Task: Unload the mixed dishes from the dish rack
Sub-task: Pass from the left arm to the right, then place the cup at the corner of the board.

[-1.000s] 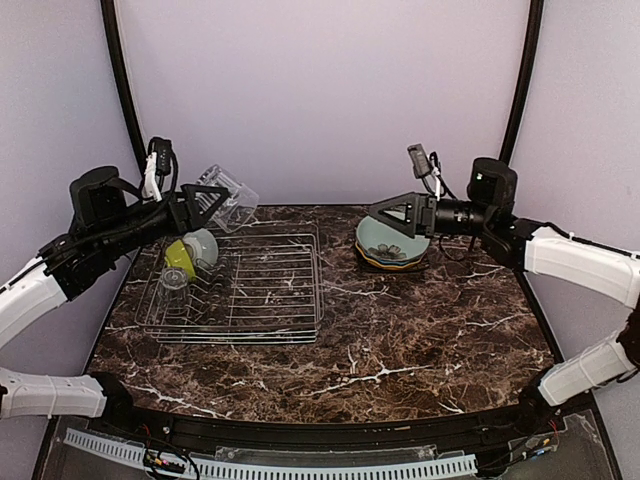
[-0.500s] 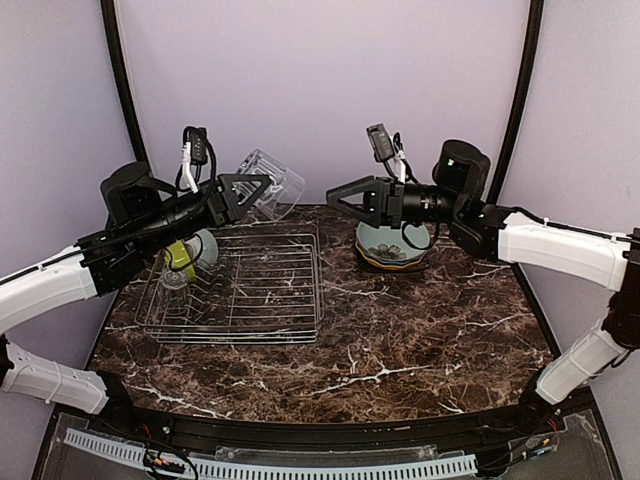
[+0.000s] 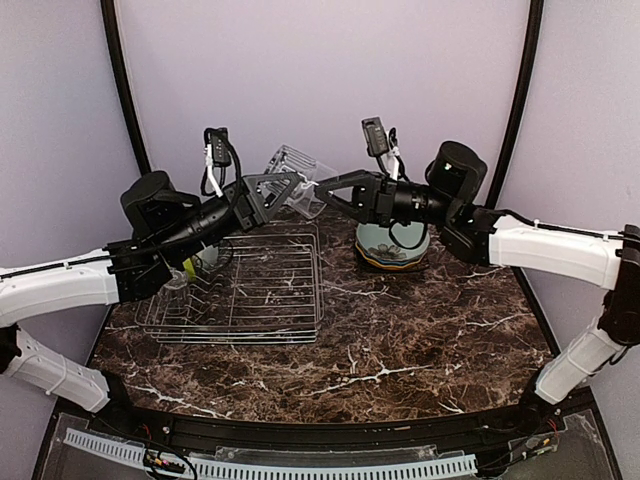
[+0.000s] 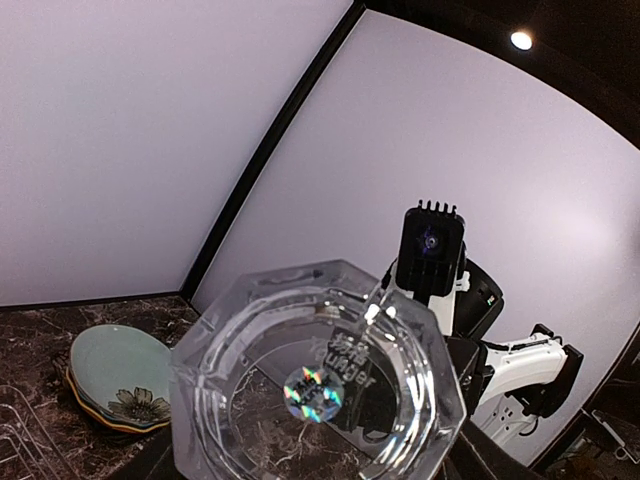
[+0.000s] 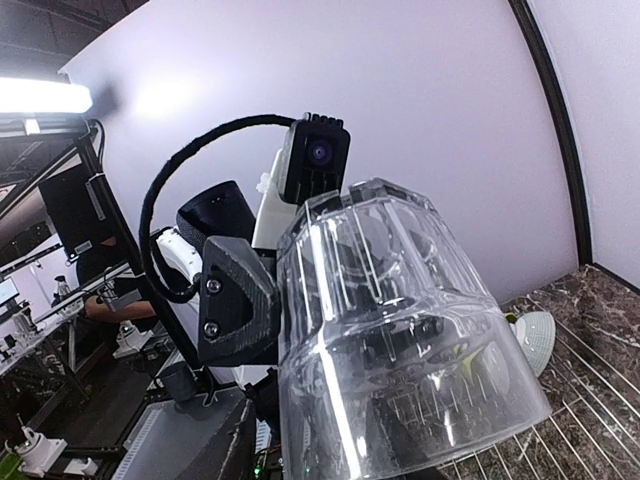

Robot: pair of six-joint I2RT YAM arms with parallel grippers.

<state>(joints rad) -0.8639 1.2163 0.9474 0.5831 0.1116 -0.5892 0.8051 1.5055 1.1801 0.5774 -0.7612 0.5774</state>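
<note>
Now our left gripper [image 3: 283, 190] clamps the glass [image 3: 296, 160] above the table's [image 3: 400, 340] back edge to pass it; whether our right gripper [image 3: 323, 190] grips it, we cannot tell.

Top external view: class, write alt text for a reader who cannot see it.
Above a marble table, the left gripper holds a clear ribbed glass tilted in mid-air while the right gripper reaches its far end. Under the left arm sits a wire dish rack with a second glass; a stack of plates sits under the right arm.
</note>
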